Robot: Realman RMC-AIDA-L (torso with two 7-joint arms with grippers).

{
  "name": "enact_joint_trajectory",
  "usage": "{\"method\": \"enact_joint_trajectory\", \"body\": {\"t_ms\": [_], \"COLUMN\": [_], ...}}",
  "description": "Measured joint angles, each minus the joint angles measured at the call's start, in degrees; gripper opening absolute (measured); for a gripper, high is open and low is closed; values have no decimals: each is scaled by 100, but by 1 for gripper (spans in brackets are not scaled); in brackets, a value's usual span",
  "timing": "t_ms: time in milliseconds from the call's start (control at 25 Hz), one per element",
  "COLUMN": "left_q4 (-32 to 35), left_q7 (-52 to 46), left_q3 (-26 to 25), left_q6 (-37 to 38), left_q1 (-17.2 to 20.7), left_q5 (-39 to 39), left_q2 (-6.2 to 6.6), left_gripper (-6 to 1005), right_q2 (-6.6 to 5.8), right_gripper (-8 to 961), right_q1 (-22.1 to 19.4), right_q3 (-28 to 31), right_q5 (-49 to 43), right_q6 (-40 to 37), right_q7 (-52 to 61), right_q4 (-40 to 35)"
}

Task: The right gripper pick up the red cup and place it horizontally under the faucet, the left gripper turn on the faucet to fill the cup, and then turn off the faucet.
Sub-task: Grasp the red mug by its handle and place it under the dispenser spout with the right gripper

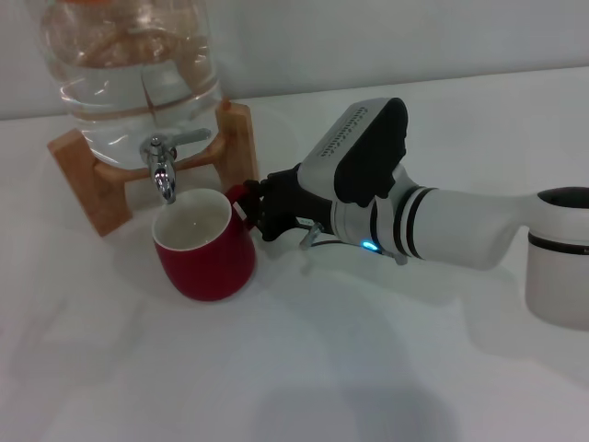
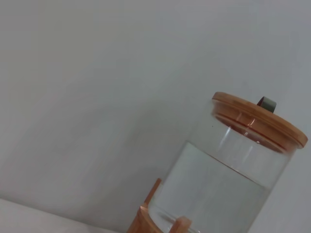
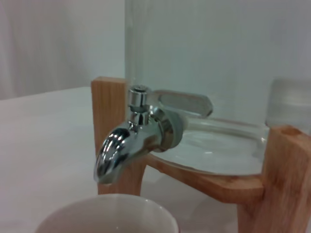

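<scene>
Right end effector (image 1: 260,210) at the handle of the cup (image 1: 206,250), upright on the counter (image 1: 368,368) under the faucet (image 1: 163,166).

Dark-red cup (image 1: 204,250) with off-white inside, chrome faucet (image 1: 162,164), tan wooden stand (image 1: 83,180), seemingly black fingers (image 1: 271,207).

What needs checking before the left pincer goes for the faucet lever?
1. Red cup upright on the table: ok.
2. Cup mouth under the faucet spout: ok in the head view; the right wrist view shows the rim below the spout.
3. Water already flowing: none visible, ok.
4. Right pincer at the cup handle: there, but whether it grips or has released, cannot tell.
5. Left pincer placement: not in view; its wrist camera shows only the glass jar with its wooden lid, cannot tell.
6. Jar holds water: ok.
</scene>
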Motion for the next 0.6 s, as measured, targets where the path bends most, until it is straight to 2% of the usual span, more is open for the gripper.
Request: {"method": "enact_joint_trajectory", "body": {"t_ms": [600], "left_q4": [-21], "left_q7": [1], "left_q3": [3], "left_q6": [-9], "left_q1": [-32], "left_q5": [16], "left_q2": [0], "left_gripper": [892], "right_q2": [0], "right_gripper": [125], "right_q1": [166], "right_q3": [-201], "right_q5": [190], "right_q6": [-152], "right_q7": [-61], "right_q4": [-76]}}
